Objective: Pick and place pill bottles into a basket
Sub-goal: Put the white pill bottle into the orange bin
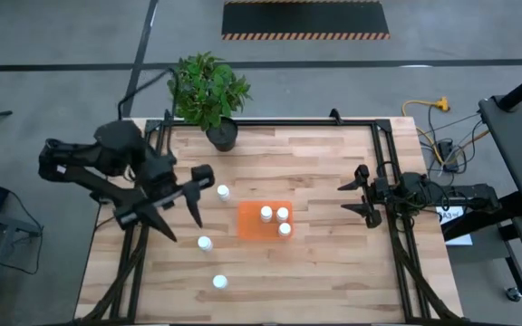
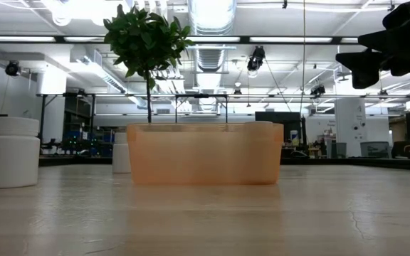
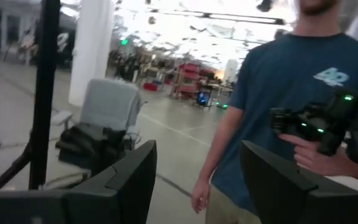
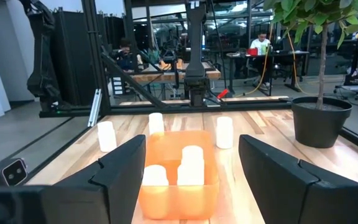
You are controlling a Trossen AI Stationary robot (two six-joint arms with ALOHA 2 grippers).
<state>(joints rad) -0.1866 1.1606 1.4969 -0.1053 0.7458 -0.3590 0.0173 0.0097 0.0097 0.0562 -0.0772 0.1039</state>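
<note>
The orange basket (image 1: 252,232) lies at the table's middle with three white pill bottles standing in it (image 1: 265,213) (image 1: 283,214) (image 1: 285,229); all three show in the right wrist view (image 4: 155,176) (image 4: 191,163). Three more bottles stand on the table to its left (image 1: 223,191) (image 1: 205,243) (image 1: 219,282). My left gripper (image 1: 187,225) is open and empty above the table, left of the basket, near those bottles. It looks level past the table (image 3: 194,180). My right gripper (image 1: 343,197) is open and empty, right of the basket, pointing at it (image 4: 191,180).
A black pot with a green plant (image 1: 222,136) stands at the far edge, left of the middle. A person in a blue shirt (image 3: 278,93) stands beyond the table, holding a dark device. Bare wood lies between the basket and my right gripper.
</note>
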